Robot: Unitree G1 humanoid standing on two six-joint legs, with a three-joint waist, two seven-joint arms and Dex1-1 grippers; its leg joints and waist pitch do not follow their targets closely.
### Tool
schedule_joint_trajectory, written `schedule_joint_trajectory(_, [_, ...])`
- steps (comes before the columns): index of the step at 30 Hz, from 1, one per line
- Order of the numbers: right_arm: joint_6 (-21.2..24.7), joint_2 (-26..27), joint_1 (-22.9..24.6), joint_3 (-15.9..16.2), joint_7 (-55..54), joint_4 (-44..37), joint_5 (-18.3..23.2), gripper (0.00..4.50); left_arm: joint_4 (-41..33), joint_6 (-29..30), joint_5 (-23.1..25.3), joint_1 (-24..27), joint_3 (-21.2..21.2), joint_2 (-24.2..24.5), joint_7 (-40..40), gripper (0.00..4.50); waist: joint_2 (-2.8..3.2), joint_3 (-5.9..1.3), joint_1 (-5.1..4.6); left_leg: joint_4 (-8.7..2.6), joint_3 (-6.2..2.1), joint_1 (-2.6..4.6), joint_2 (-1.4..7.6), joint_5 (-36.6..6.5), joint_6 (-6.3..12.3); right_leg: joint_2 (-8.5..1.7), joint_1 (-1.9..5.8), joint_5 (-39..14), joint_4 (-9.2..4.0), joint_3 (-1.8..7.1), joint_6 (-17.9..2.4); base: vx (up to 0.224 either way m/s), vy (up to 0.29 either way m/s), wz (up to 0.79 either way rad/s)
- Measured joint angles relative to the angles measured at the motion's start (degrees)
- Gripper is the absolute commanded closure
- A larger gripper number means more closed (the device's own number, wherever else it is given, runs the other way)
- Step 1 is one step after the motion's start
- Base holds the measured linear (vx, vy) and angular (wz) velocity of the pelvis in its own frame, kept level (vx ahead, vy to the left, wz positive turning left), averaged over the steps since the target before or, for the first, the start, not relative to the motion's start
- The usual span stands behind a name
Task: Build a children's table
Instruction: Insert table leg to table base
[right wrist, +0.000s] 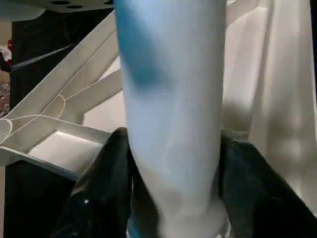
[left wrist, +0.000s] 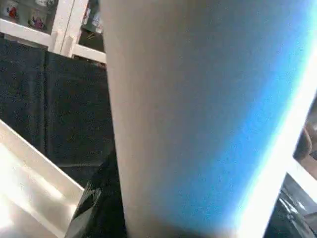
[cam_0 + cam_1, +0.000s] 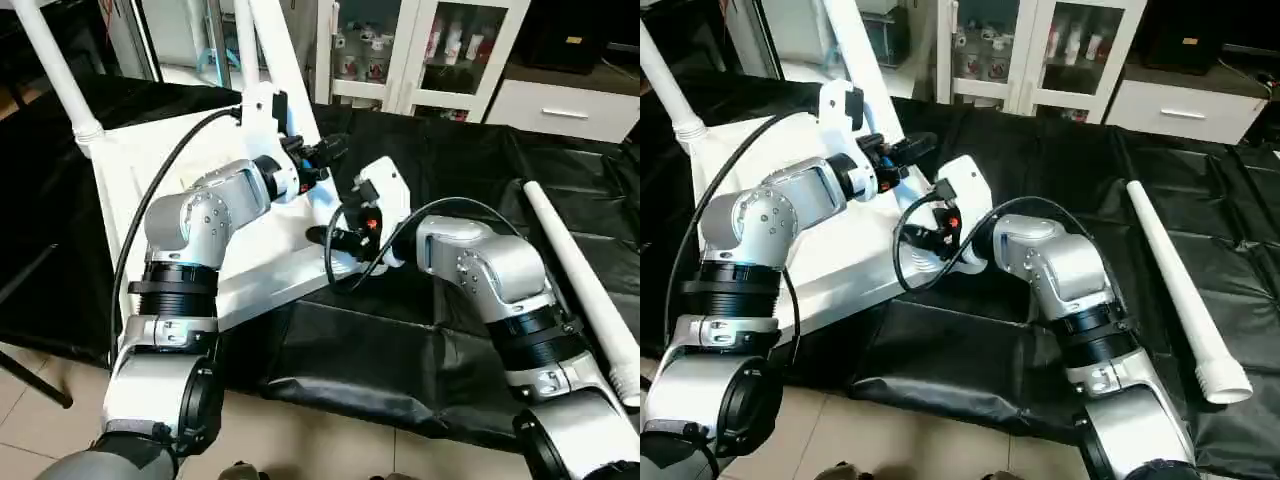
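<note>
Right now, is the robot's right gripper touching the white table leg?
Touching. In the right wrist view, the right gripper has its black fingers pressed against both sides of the white leg.

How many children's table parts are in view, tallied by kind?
Legs: 4 (two far-corner legs, middle leg, loose leg on the black cover)
Table top: 1
Total: 5

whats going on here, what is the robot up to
The robot is putting a children's table together on a black-covered work table. The white top lies underside up. Both arms are at one upright leg: the left gripper higher up, the right gripper with a finger on each side near its base. Two other legs stand in corners. A spare leg lies apart.
</note>
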Motion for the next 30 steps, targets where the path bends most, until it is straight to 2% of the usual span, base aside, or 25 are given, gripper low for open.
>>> schedule_joint_trajectory(3, [-0.13,-0.25,0.00,0.07,0.82,0.01,-0.08,2.48,-0.02,0.05,-0.01,0.00,-0.43,0.31,-0.89,2.71,0.00,0.00,0.01,0.00,0.00,-0.01,0.00,0.00,0.00,0.00,0.00,0.00,0.00,0.00,0.00,0.000,0.000,0.00])
schedule_joint_trajectory(5, [-0.19,-0.56,0.00,0.08,1.47,-0.15,-0.06,2.55,-0.45,0.31,-0.11,0.05,-0.67,0.45,-1.52,2.01,0.00,0.00,0.04,0.00,0.00,-0.01,0.00,0.00,0.00,0.00,0.00,0.00,0.00,0.00,0.00,0.000,0.000,0.00])
schedule_joint_trajectory(8, [-0.25,-1.58,0.15,-0.35,4.15,-0.80,1.29,2.56,-2.46,2.11,-2.93,0.36,0.11,0.59,-4.22,1.99,0.00,0.00,0.07,0.00,0.00,-0.02,0.00,0.00,0.00,0.00,0.00,0.00,0.00,0.00,0.00,0.000,0.000,0.00])
schedule_joint_trajectory(11, [-0.39,-2.93,0.63,-1.57,7.07,-2.35,3.22,2.60,-4.39,3.49,-5.65,0.55,0.18,1.34,-7.40,1.61,0.00,0.00,0.05,0.00,0.01,0.01,0.00,-0.01,0.00,0.00,0.01,0.00,0.00,0.00,0.00,0.000,0.000,0.00])
schedule_joint_trajectory(13, [-0.38,-3.83,1.82,-2.88,9.47,-4.06,5.16,2.60,-6.01,4.89,-7.77,1.16,0.09,1.95,-10.65,1.58,0.00,0.00,0.11,-0.01,0.01,0.02,0.00,-0.01,0.00,0.00,0.02,0.00,0.00,0.00,-0.01,0.000,0.000,0.00])
schedule_joint_trajectory(17, [1.41,-6.27,4.24,-6.28,15.87,-8.68,11.63,2.60,-9.08,7.22,-12.25,3.04,-0.46,3.28,-18.12,1.17,0.01,0.00,0.11,0.00,0.02,0.03,0.01,0.00,0.01,0.00,0.02,0.00,0.01,0.00,-0.01,0.000,0.000,0.00])
schedule_joint_trajectory(21, [3.93,-9.76,5.82,-6.69,21.22,-12.38,15.62,2.61,-10.43,9.80,-15.81,3.22,-0.87,4.60,-23.13,0.91,0.03,0.00,0.12,0.01,0.02,0.11,0.01,0.00,0.01,0.00,0.09,0.00,0.04,0.01,-0.01,0.000,0.000,0.00])
schedule_joint_trajectory(25, [6.02,-13.60,7.54,-6.10,25.92,-14.42,16.86,2.61,-10.91,12.17,-18.16,3.22,-1.22,7.52,-27.36,0.88,0.06,0.02,0.11,0.01,0.01,0.17,0.01,0.00,0.00,0.01,0.11,0.00,0.07,0.02,-0.01,0.000,0.000,0.00])
schedule_joint_trajectory(26, [6.46,-14.44,7.87,-6.02,26.84,-14.72,17.21,2.61,-10.91,12.40,-18.21,3.22,-1.54,8.28,-28.58,1.13,0.06,0.01,0.06,0.01,0.01,0.18,0.01,0.00,0.00,0.01,0.11,0.00,0.07,0.02,-0.01,0.000,0.000,0.00])
schedule_joint_trajectory(30, [7.03,-14.98,8.45,-5.97,27.22,-14.79,17.95,2.61,-10.18,12.89,-18.27,3.04,-2.19,9.52,-31.08,1.42,0.13,0.03,0.06,0.01,0.01,0.18,0.01,0.00,0.00,0.01,0.10,0.00,0.07,0.02,-0.01,0.000,0.000,0.00])
